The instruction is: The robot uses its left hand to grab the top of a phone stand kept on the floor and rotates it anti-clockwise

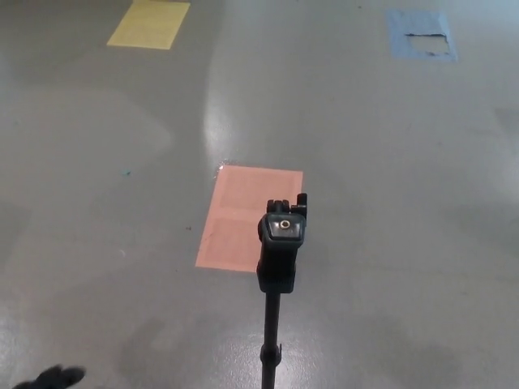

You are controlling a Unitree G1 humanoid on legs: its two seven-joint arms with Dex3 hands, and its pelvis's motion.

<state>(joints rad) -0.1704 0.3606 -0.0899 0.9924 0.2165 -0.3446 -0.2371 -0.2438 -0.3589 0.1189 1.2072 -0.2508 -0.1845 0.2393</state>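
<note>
A pink patch (249, 217) lies mid-floor (389, 211); a yellow patch (149, 23) sits near the far left corner, a blue patch (420, 36) far right.

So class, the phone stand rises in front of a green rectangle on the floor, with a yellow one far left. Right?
Not quite. The head view shows the rectangle behind the phone stand is salmon-pink, not green. The yellow rectangle does lie far left.

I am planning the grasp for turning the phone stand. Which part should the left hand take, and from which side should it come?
Probably the black head of the phone stand, the thick block on top of the thin upright pole. It is the widest part and faces the camera. The left hand shows only at the lower left edge, so it should come from the left and close around the sides of the head. A small knob sticks out at its far right.
</note>
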